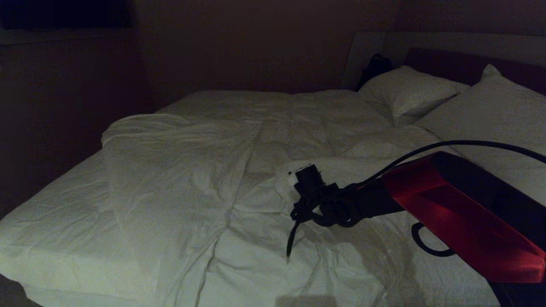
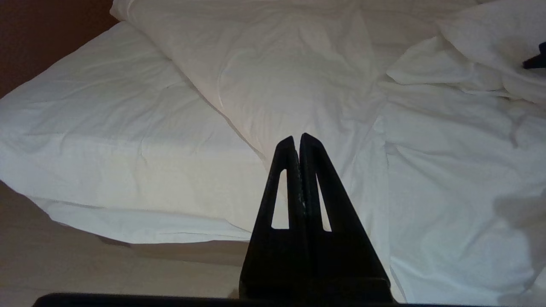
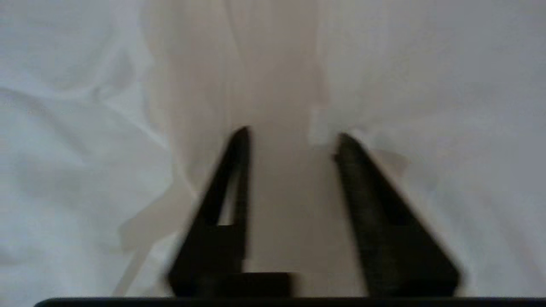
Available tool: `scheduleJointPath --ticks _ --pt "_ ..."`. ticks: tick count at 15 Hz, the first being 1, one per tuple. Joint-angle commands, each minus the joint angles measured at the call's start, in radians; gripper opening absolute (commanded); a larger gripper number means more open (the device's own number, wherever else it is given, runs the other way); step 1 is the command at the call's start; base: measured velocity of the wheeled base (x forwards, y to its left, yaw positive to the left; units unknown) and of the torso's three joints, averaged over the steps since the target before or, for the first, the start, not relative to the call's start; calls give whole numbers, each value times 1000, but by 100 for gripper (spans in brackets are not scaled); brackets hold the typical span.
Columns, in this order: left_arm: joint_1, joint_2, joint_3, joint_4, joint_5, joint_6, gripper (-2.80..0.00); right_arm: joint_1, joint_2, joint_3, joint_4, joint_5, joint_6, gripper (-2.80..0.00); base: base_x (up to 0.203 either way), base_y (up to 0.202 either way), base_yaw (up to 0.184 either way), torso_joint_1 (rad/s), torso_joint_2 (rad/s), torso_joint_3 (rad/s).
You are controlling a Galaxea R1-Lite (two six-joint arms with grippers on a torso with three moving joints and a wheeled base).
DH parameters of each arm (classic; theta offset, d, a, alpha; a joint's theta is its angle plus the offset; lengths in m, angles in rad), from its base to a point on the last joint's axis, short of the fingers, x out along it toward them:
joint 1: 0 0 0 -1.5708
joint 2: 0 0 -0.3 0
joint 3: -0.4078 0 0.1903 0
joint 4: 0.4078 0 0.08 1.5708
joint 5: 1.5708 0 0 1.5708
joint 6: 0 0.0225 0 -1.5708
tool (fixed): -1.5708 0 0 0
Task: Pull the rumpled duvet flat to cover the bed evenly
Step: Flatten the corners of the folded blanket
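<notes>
The white duvet (image 1: 179, 170) lies rumpled across the bed (image 1: 55, 213), folded back in thick creases, with bare mattress sheet showing along the left side. My right arm reaches out over the middle of the duvet, and the right gripper (image 1: 298, 174) points down at a raised fold. In the right wrist view the right gripper (image 3: 292, 136) is open just above the white fabric, with nothing between its fingers. The left gripper (image 2: 297, 138) is shut and empty, hanging off the bed's edge and facing the duvet (image 2: 290, 64); the head view does not show it.
Two white pillows (image 1: 409, 91) (image 1: 499, 111) lean against the dark headboard (image 1: 460, 64) at the back right. A black cable (image 1: 469, 145) arcs over my red right arm. Pale floor (image 2: 64, 264) runs below the mattress edge (image 2: 106, 128).
</notes>
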Motion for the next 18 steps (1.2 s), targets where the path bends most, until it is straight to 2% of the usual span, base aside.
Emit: scheduleJointPath --ticks 1,4,6,12,16,18 --pt "0 0 0 0 -1 0 -280 11 -27 5 1 -14 1 0 0 0 0 0 0 0" --pt "0 0 0 0 -1 0 -280 43 -44 10 2 -46 -20 0 0 0 0 0 0 0" --pt "0 0 0 0 -1 0 -280 63 -29 19 -2 -92 -68 0 0 0 0 0 0 0" --pt "0 0 -1 0 -1 0 -280 82 5 8 -9 -97 -97 0 0 0 0 0 0 0" --pt "0 0 -1 0 -1 0 -280 77 67 7 -98 -119 -160 0 0 0 0 0 0 0" --pt "0 0 0 0 -1 0 -280 58 131 6 -241 -153 -253 0 0 0 0 0 0 0"
